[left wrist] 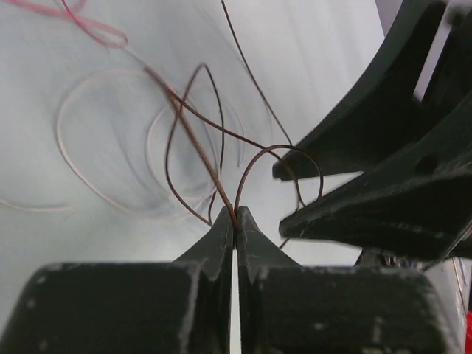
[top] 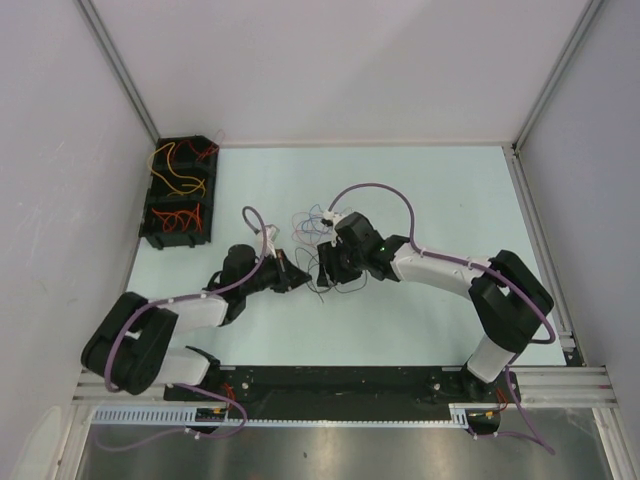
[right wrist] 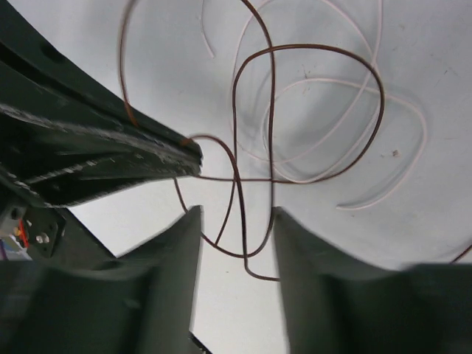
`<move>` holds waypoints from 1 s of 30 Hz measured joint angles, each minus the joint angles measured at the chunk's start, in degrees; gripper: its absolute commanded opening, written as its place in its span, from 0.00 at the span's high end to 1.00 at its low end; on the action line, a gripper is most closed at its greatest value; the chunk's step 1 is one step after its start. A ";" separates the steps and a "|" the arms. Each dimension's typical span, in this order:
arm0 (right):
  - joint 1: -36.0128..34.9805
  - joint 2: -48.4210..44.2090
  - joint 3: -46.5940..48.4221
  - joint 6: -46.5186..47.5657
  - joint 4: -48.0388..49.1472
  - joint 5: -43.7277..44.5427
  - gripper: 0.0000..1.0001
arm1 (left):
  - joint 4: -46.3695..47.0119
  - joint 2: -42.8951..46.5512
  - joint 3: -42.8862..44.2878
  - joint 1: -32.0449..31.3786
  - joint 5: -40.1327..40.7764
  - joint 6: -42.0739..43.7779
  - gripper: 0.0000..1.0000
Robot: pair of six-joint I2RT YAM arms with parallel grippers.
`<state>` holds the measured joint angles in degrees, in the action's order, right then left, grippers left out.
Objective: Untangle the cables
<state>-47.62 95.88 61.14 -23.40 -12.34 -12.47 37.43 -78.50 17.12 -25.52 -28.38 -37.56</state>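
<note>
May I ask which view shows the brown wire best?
Left wrist view: the brown wire runs straight into the shut left end effector. The right wrist view shows its loops at the open right end effector; the top view, only a faint tangle.

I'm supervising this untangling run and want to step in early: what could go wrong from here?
The left gripper is shut on the brown wire, which crosses itself in several loops; pulling could cinch those crossings into a knot. The right gripper stands open with brown loops between its fingers; closing might pinch several strands together. Both grippers sit very close, so their fingers could collide.
</note>
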 measured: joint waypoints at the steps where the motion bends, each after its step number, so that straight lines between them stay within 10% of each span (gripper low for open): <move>1: 0.07 -0.07 0.00 -0.24 -0.11 0.24 0.37 | -2.03 1.20 0.85 -0.04 0.76 0.13 1.00; 15: 3.91 -14.71 -0.57 -0.35 -7.06 9.90 0.33 | -45.51 17.97 27.34 -0.24 19.41 7.10 1.00; 30: 6.91 -26.69 -10.58 -0.52 -7.58 10.01 0.34 | -66.29 16.52 54.82 10.27 32.83 12.28 1.00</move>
<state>-40.71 69.19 50.57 -23.92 -19.92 -2.46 -28.86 -61.98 71.94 -15.25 4.45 -25.28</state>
